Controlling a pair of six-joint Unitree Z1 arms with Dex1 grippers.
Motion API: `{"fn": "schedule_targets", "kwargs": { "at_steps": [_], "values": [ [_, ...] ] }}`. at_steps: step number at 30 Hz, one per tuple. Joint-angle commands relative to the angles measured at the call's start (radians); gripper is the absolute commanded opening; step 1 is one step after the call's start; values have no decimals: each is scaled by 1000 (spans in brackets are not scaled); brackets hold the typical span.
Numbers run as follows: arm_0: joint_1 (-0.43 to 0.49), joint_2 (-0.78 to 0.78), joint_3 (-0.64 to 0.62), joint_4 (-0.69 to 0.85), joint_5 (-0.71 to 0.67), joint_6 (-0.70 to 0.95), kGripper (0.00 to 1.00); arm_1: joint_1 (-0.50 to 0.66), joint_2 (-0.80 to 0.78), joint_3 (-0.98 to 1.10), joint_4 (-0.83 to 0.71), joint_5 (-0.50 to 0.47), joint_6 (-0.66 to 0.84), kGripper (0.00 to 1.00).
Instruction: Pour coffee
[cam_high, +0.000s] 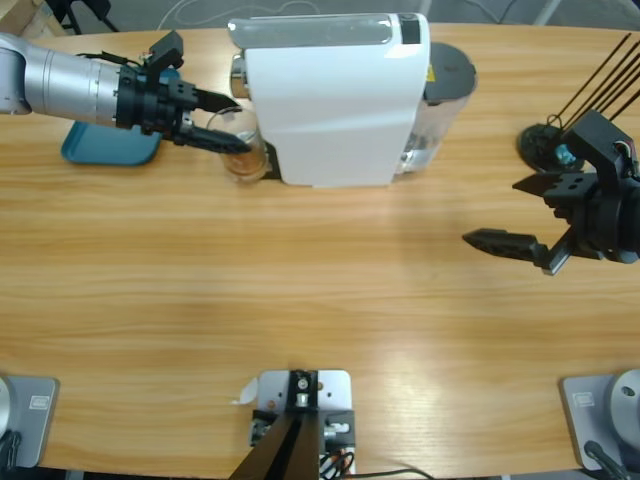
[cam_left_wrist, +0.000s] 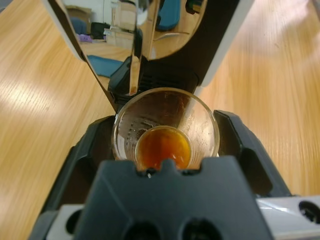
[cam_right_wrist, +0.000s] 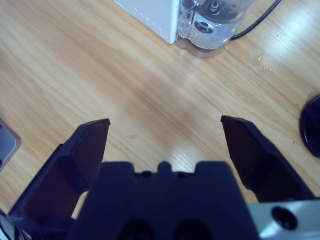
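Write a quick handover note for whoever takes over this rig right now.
Left gripper: jaws set on either side of the glass cup, which sits at the front of the white coffee machine; a firm grip cannot be confirmed.
Right gripper: open, holding nothing, over bare table to one side of the machine.
Coffee: a shallow reddish-brown layer in the cup's bottom.
Blue tray: behind the left arm.
Done: cup reached, coffee in it.
Left: lift the cup away and pour; no receiving vessel is in view.
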Motion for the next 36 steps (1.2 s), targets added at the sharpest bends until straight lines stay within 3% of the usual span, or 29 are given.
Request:
{"fn": "schedule_targets", "kwargs": {
  "at_steps": [1,10,16,21,25,36],
  "values": [
    [48,-48,68,2,24,1,0,8,26,1,8,13,10,1000],
    [163,-167,87,1,42,-6,0,8,30,1,8,13,9,1000],
    [265,-182,103,-6,192,-27,0,8,37,0,8,14,9,1000],
    [309,-143,103,-135,340,-164,0,8,49,-2,9,14,9,1000],
    [378,-79,105,-240,357,-304,0,8,50,-2,10,14,9,1000],
    [411,29,177,-408,431,-406,0,8,52,-4,11,15,9,1000]
  ]
}}
